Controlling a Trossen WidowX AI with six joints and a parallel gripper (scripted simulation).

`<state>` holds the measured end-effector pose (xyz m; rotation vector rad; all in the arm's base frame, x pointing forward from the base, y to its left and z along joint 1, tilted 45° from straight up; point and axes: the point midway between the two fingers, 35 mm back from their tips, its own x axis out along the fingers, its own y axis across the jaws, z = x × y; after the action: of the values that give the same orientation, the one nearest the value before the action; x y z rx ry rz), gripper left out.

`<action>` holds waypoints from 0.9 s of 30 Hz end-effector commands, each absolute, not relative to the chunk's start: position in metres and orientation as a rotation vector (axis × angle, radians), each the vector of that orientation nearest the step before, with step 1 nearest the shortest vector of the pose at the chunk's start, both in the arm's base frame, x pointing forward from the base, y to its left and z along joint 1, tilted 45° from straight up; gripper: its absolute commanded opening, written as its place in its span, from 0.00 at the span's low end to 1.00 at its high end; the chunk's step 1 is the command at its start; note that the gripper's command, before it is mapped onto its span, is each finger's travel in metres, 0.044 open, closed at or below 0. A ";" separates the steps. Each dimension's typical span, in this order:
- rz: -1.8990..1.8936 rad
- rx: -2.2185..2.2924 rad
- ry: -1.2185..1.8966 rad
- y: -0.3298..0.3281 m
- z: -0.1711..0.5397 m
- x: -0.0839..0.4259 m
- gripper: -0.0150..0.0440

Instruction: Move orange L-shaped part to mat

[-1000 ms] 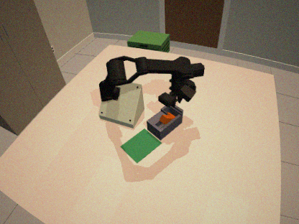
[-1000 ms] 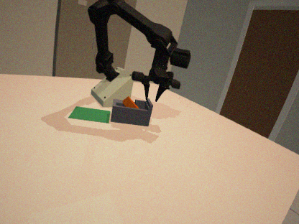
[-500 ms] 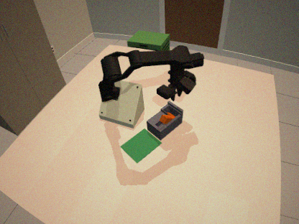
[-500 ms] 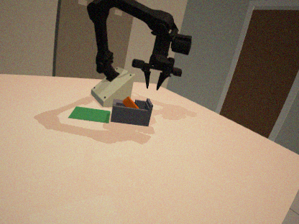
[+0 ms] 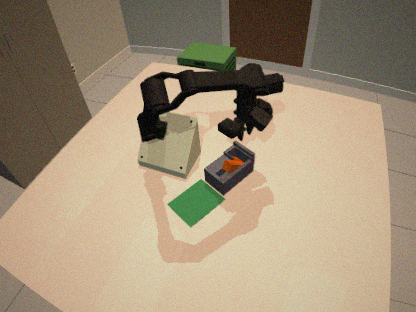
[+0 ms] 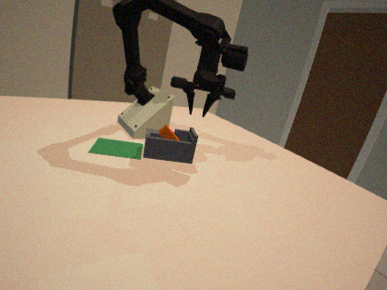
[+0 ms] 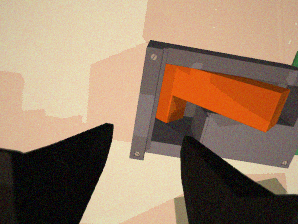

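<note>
Two black tapered fingers of the gripper [image 5: 245, 135] [image 6: 197, 114] [image 7: 148, 131] stand parted, partly open, with nothing between them, above and apart from the grey tray [image 5: 240, 180] [image 6: 169, 152] [image 7: 245, 142]. Inside, the orange L-shaped part [image 5: 231, 165] [image 6: 168, 133] [image 7: 225, 95] sits tilted: its L-shaped end is low, its other end raised toward the green mat [image 5: 196, 202] [image 6: 116, 148] [image 7: 296, 64]. That flat mat lies just beside the tray. Farther back, the exterior view shows the arm's cream wedge-shaped base [image 5: 182, 171] [image 6: 149, 122] [image 7: 181, 212], then a brown door [image 5: 265, 32] [image 6: 344, 93] beyond the table [image 5: 310, 225] [image 6: 209, 223] [image 7: 50, 45].

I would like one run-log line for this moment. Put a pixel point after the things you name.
gripper [image 5: 245, 138] [image 6: 197, 115] [image 7: 147, 138]: open, above tray | orange part [image 5: 232, 165] [image 6: 168, 133] [image 7: 227, 96]: tilted, one end raised from pocket | green mat [image 5: 196, 202] [image 6: 116, 148]: part not yet there
</note>
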<state>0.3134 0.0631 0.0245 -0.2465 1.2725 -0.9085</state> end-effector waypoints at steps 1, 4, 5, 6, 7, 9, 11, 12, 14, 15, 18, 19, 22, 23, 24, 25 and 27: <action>-0.907 -0.248 1.273 0.063 0.024 0.313 0.56; -0.907 -0.248 1.273 0.063 0.024 0.313 0.56; -0.898 -0.260 1.280 0.063 0.025 0.313 0.60; -0.880 -0.283 1.294 0.062 0.026 0.313 0.65; -0.852 -0.317 1.314 0.060 0.027 0.312 0.69; -0.770 -0.417 1.372 0.056 0.032 0.311 0.73; -0.659 -0.545 1.441 0.051 0.038 0.309 0.73; -0.598 -0.614 1.475 0.048 0.041 0.308 0.73; -0.471 -0.750 1.539 0.042 0.048 0.305 0.73; -0.405 -0.818 1.568 0.039 0.051 0.304 0.73; -0.199 -1.020 1.644 0.031 0.060 0.299 0.73; -0.128 -1.087 1.665 0.028 0.063 0.298 0.73; 0.096 -1.284 1.716 0.019 0.071 0.293 0.73; 0.173 -1.348 1.729 0.017 0.074 0.291 0.73; 0.236 -1.399 1.737 0.014 0.076 0.289 0.73; 0.275 -1.430 1.742 0.013 0.078 0.289 0.73; 0.288 -1.441 1.743 0.012 0.078 0.288 0.73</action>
<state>0.3034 0.0371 0.0572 -0.9676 1.6190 -0.2371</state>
